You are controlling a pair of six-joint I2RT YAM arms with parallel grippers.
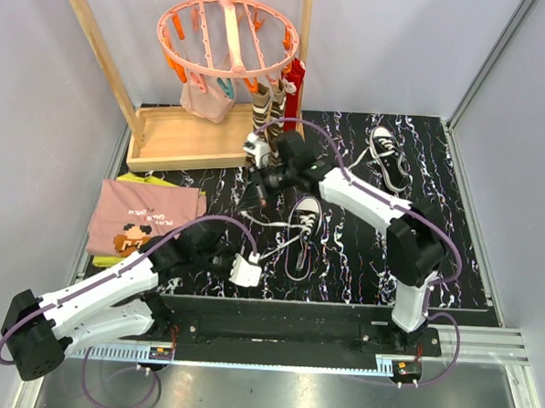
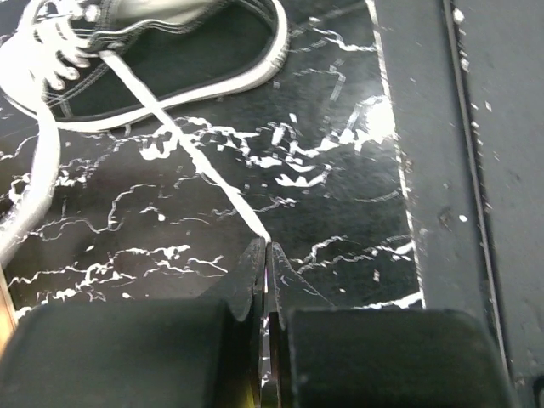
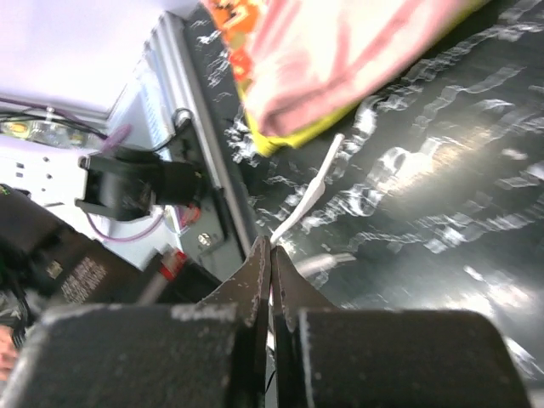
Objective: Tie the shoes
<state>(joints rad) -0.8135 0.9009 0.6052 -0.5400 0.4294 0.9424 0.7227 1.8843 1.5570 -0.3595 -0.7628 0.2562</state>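
Grip is closed on one lace (image 2: 187, 146) by the left gripper (image 2: 265, 246) near-left of the middle sneaker (image 1: 303, 231), on the other by the right gripper (image 3: 272, 246) far-left; its length runs near-far.

There are two black canvas sneakers, the centre sneaker (image 1: 305, 226) and the far sneaker (image 1: 387, 157) at two o'clock. Two robot arms show: left arm (image 1: 103, 296), right arm (image 1: 369, 198). One wooden rack (image 1: 180, 140), one pink clip hanger (image 1: 229, 28) and two striped socks (image 1: 267, 108) stand at eleven o'clock. Two folded garments lie at nine o'clock: pink shirt (image 1: 144, 217), yellow garment (image 1: 150, 179).
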